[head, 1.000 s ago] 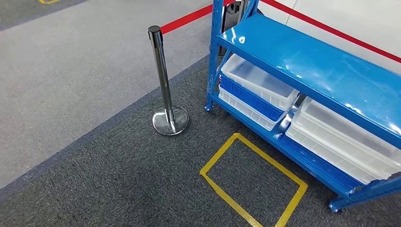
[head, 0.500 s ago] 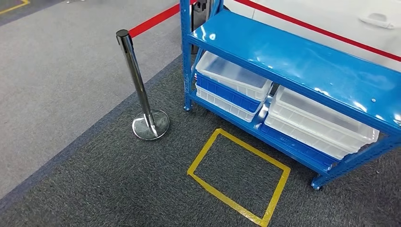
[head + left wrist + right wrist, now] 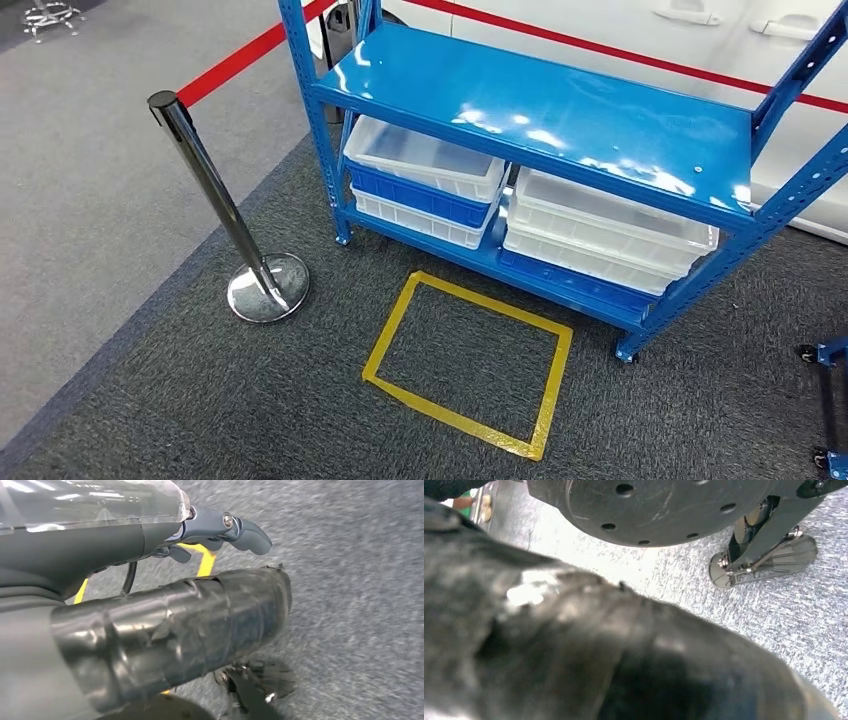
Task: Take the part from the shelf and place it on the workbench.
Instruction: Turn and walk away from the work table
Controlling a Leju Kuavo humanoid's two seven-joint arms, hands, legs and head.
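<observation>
Low over the grey carpet (image 3: 360, 580), the left robot hand (image 3: 200, 610) hangs with thumb and fingers apart, holding nothing; the right robot hand (image 3: 599, 645) is a dark blur whose state I cannot tell. Ahead stands the blue shelf (image 3: 540, 110) with its white bins (image 3: 425, 160). Where the part lies cannot be made out, so this fits either an approach to fetch it or a part already set on the counter.

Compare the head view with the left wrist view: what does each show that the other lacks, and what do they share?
Head view alone: the blue shelf with white bins and a blue bin stacked on its lower level, a chrome stanchion with a red belt, and a white car door behind.
Left wrist view alone: the left robot hand hanging above the floor, holding nothing.
Both: grey carpet and the yellow tape rectangle, of which the wrist view catches just a strip.
</observation>
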